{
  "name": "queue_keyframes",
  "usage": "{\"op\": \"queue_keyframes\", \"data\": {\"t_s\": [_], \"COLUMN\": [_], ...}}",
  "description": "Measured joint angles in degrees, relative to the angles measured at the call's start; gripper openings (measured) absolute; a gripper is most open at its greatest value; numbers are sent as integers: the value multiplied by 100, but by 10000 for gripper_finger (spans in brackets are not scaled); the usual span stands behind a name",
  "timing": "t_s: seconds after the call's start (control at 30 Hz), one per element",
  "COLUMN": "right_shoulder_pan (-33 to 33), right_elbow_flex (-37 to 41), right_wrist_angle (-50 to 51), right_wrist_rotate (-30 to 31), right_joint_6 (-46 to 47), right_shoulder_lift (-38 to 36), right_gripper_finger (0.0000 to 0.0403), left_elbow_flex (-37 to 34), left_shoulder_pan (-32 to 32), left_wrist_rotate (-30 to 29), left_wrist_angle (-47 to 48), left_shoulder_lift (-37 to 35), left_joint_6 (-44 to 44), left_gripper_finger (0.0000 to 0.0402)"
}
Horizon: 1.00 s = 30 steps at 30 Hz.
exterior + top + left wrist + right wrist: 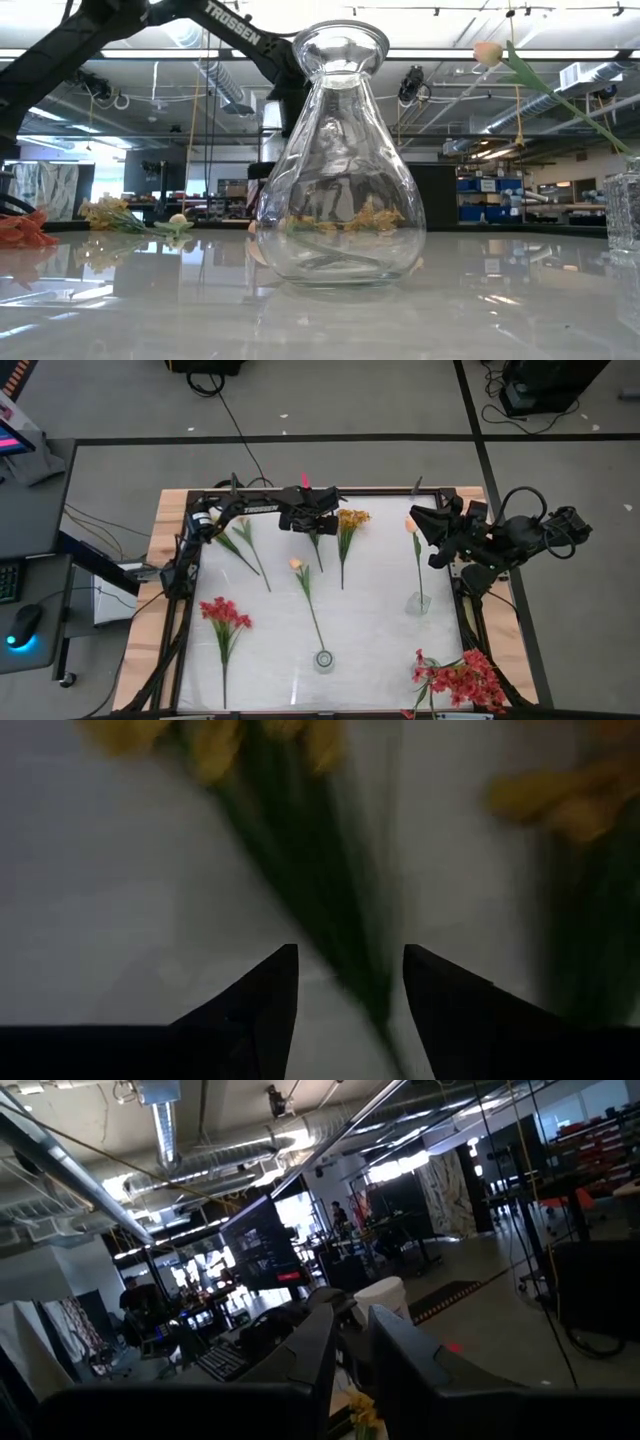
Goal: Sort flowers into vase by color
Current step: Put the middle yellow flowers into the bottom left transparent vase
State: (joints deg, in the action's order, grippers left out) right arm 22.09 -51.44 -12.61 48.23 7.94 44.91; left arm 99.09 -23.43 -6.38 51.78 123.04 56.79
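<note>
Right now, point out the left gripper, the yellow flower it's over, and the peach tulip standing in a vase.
left gripper point(350, 970): left wrist view, gap between its open fingers.
yellow flower point(352, 517): high view, its blossom cluster.
peach tulip point(410, 524): high view, its bud.

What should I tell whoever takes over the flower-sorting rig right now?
Left gripper: open, hovering over the yellow flowers at the table's far edge.
Right gripper: waiting at the right side.
Done: one peach tulip stands in the right vase.
Left: centre vase looks empty; two tulips, red clusters and the yellows lie loose.
</note>
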Motion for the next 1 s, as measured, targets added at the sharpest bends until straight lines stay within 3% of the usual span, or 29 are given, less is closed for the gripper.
{"op": "queue_keyframes", "data": {"t_s": [0.87, 1.0], "right_shoulder_pan": [0, 0], "right_elbow_flex": [0, 0], "right_wrist_angle": [33, 42], "right_wrist_rotate": [2, 3], "right_joint_6": [138, 138], "right_shoulder_lift": [-2, 0], "right_gripper_finger": [75, 75], "left_elbow_flex": [-3, -3], "left_shoulder_pan": [119, 117], "left_wrist_rotate": [58, 59], "left_wrist_angle": [-276, -263], "left_shoulder_lift": [405, 405], "left_joint_6": [61, 62], "left_gripper_finger": [187, 166]}}
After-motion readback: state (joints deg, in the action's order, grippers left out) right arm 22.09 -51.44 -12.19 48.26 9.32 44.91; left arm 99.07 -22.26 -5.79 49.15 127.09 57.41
